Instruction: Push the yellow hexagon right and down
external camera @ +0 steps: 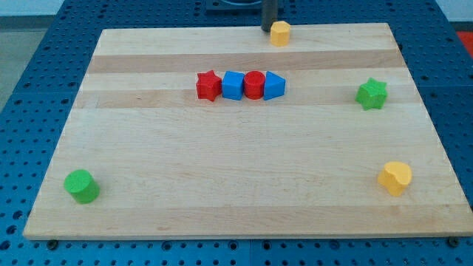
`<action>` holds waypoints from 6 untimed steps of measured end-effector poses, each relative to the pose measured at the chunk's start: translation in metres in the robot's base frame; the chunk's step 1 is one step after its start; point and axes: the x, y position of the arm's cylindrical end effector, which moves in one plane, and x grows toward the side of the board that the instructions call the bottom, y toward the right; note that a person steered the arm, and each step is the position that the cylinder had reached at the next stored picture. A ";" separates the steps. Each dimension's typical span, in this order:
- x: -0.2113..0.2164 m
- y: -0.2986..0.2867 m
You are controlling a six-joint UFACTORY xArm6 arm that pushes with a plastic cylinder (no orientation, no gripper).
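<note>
The yellow hexagon (280, 33) sits at the top edge of the wooden board, a little right of centre. My tip (267, 28) comes down from the view's top and stands right against the hexagon's upper left side. A second yellow block, heart-shaped (395, 177), lies near the board's bottom right.
A row of blocks lies mid-board: red star (209, 85), blue cube (233, 85), red cylinder (254, 84), blue wedge-like block (274, 86). A green star (372, 94) is at the right, a green cylinder (81, 185) at the bottom left. The board's top edge (222, 30) is close to the hexagon.
</note>
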 end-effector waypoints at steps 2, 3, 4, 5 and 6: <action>0.033 0.022; 0.061 0.026; 0.087 0.034; 0.092 0.051; 0.092 0.073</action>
